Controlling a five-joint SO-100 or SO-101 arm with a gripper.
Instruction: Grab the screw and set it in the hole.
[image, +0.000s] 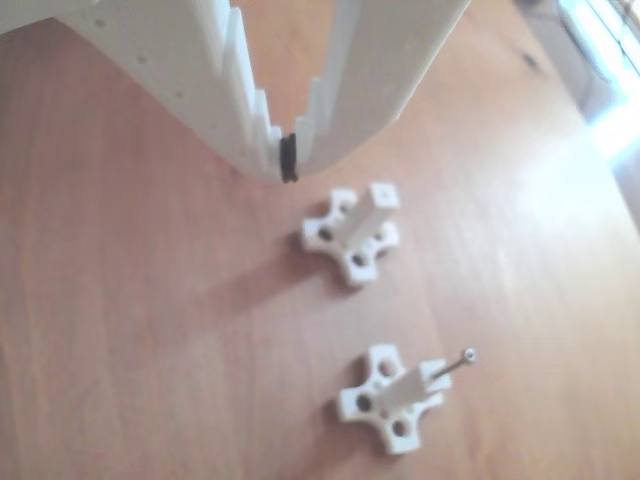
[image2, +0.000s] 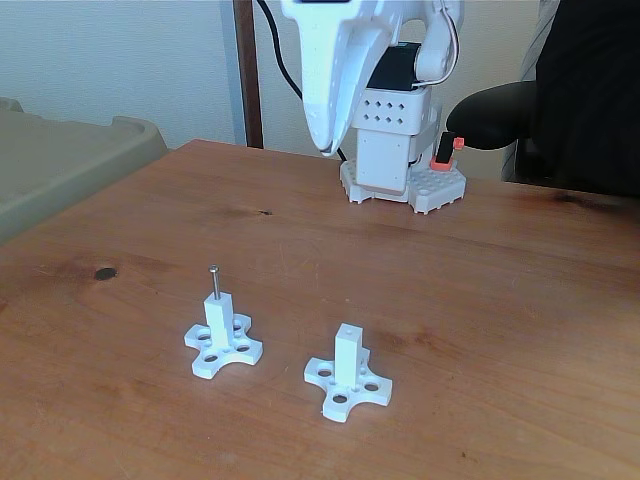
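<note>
Standing status: the screw (image2: 214, 282) stands upright in the hole at the top of the left post (image2: 217, 318) in the fixed view, its shank sunk into the end face and its round head well clear above it.
Screw in the other view: the screw (image: 455, 363) projects from the end of the near post (image: 417, 384), head outermost; the post's bore alone supports it.
Judgement on task: with the screw seated and nothing touching it, the placing in the other post's empty hole is still to be done.
Second post: the right post (image2: 348, 352) in the fixed view is bare; the small hole (image2: 347, 328) in its end face is unoccupied. In the other view this is the far post (image: 374, 214), just below the claw tips.
Bases: each post rises from a white cross-shaped base (image2: 224, 349) with larger round holes in its arms. The wide footprint keeps the post vertical, so the bore faces up and a screw can rest in it unaided.
Claw: the claw (image2: 326, 150) hangs above the far part of the worktop, tips pointing down, well apart from both posts.
Claw state: in the other view the claw (image: 289, 160) has its toothed white fingers (image: 243, 120) meeting at a black tip pad, with nothing between them; jaws brought together and empty.
Worktop: the brown wooden worktop (image2: 520, 320) carries both fixtures and the arm's white pedestal (image2: 400, 170) at the far edge.
Risk: the screw sits loosely, so a knock to the left base could tip it out.
</note>
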